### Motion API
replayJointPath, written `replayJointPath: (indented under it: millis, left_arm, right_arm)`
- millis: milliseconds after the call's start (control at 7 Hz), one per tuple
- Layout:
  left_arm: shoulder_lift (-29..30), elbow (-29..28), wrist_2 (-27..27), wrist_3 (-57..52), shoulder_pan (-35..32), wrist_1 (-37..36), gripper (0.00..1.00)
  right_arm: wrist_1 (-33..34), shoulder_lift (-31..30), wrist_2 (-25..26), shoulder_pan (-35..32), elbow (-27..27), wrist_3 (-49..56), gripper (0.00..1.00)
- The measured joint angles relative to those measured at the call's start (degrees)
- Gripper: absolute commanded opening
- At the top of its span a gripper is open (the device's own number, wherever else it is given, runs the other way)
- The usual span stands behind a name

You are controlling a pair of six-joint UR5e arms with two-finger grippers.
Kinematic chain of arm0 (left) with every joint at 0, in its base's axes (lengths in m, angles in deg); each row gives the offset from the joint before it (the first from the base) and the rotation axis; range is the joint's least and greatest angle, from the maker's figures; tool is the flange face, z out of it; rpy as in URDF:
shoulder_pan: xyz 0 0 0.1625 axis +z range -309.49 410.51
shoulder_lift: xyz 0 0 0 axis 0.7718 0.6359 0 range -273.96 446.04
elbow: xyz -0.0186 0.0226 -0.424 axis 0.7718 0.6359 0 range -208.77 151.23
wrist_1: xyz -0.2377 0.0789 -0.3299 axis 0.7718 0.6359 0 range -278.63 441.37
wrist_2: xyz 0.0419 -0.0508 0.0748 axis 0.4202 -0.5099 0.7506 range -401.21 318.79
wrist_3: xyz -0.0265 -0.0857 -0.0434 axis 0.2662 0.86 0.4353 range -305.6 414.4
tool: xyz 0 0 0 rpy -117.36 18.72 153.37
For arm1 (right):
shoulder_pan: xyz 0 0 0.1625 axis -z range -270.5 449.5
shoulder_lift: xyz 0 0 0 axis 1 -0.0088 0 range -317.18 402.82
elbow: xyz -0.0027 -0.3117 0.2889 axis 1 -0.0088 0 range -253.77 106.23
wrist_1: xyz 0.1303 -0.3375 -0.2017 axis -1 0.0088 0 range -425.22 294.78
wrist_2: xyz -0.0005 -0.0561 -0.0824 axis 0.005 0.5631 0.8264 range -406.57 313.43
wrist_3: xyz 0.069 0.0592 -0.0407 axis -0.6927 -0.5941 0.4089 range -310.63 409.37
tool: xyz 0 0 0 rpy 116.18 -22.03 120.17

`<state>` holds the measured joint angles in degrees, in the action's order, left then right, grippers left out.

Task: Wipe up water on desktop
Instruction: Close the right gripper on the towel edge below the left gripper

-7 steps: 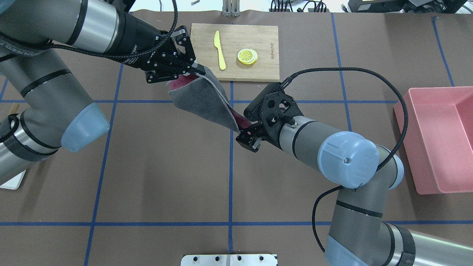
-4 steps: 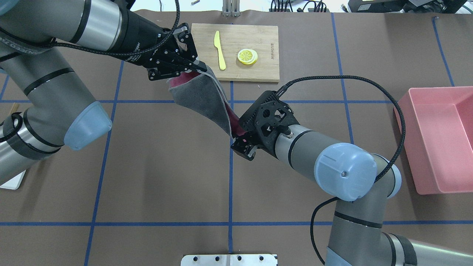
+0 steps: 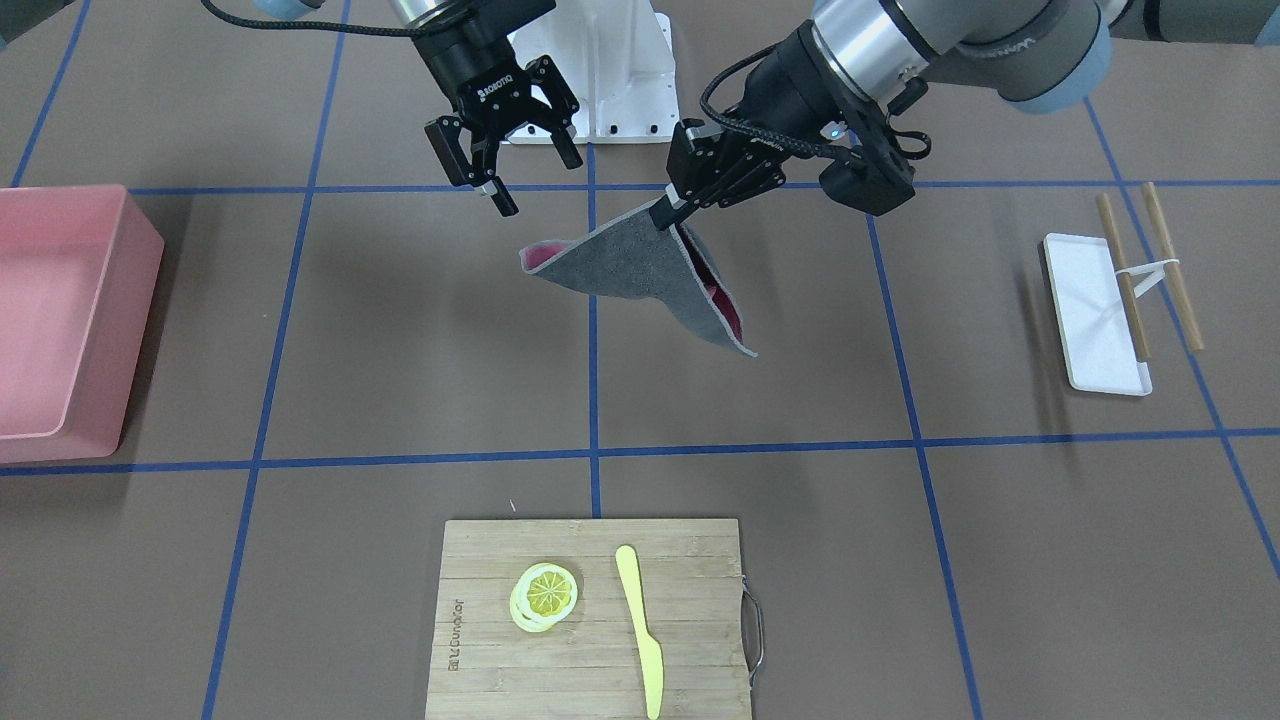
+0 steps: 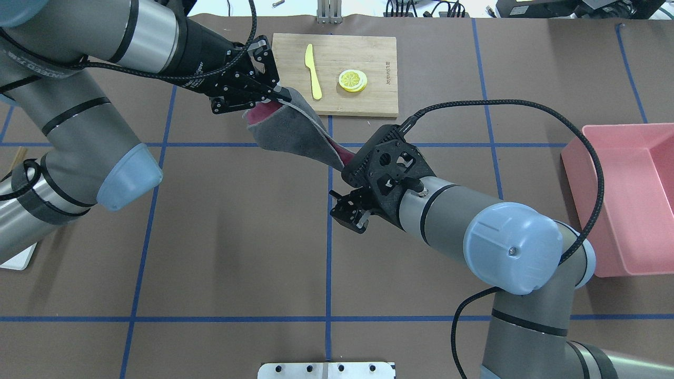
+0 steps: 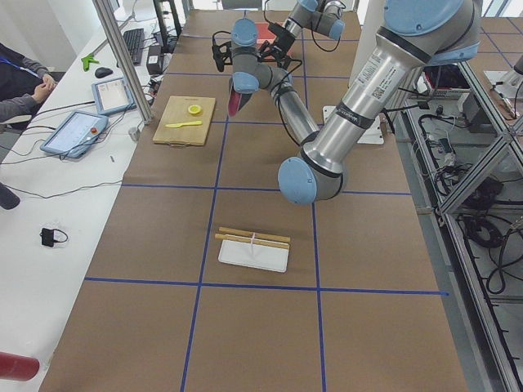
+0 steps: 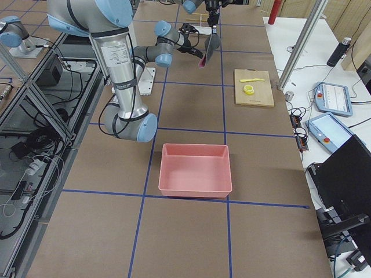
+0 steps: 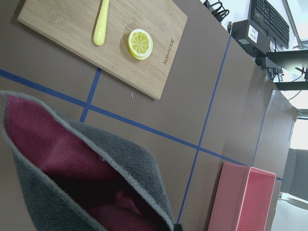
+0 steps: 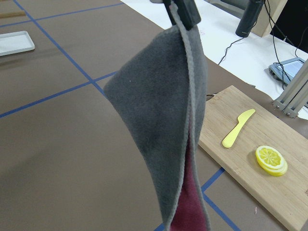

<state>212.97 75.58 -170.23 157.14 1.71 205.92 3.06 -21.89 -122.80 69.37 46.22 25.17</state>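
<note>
A grey cloth [image 3: 640,265] with a red inner side hangs folded above the brown desktop [image 3: 400,330], which has blue tape lines. My left gripper [image 3: 665,212] is shut on the cloth's top corner; in the overhead view this gripper [image 4: 281,96] holds the cloth [image 4: 295,131] near the cutting board. My right gripper [image 3: 545,188] is open and empty, a little apart from the cloth's free corner; it also shows in the overhead view [image 4: 343,210]. The cloth fills part of the left wrist view [image 7: 72,168] and right wrist view [image 8: 159,120]. I see no water.
A bamboo cutting board [image 3: 590,620] carries a lemon slice [image 3: 545,595] and a yellow knife [image 3: 640,630]. A pink bin [image 3: 60,320] stands at the desktop's right end. A white tray [image 3: 1095,310] with chopsticks lies at the left end.
My right gripper rose and shifted a little. The cloth still hangs from my left gripper alone.
</note>
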Motion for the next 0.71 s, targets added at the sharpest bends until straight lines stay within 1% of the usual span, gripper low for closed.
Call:
replayJointPath:
  millis: [714]
  left_arm:
    - [0.07,2.52,-0.25,0.69,0.03,-0.09,0.00]
  right_arm:
    - [0.27,-0.05,1.29,0.09,-1.96,0.04,0.98]
